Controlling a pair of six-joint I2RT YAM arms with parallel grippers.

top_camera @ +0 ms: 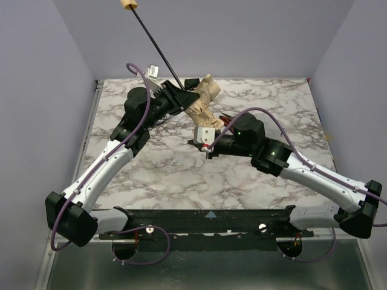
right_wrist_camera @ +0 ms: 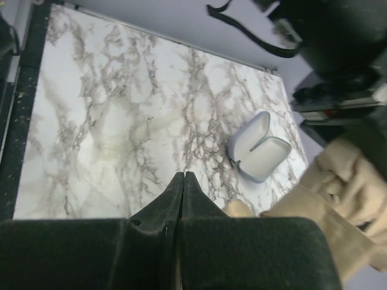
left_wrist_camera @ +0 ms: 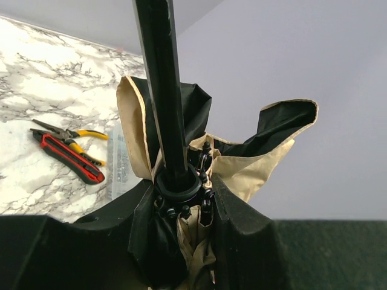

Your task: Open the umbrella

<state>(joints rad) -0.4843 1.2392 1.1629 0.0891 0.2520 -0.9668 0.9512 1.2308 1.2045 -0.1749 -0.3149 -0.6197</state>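
Two end effectors hover over the white marble-patterned desk. The left end effector is partly closed, its black fingers clamping the peach-tan folding umbrella around the gathered ribs and black lining where the shaft meets the canopy. From between those fingers the thin black shaft rises at a slant, up and away to the oval tan handle. The crumpled fabric bunches just beyond the fingertips, still unopened. The right end effector is fully closed and grips nothing; the fabric lies just to its right. An open lavender hard-shell case lies beyond its tips. Yellow-and-black-handled pliers lie left of the left fingers.
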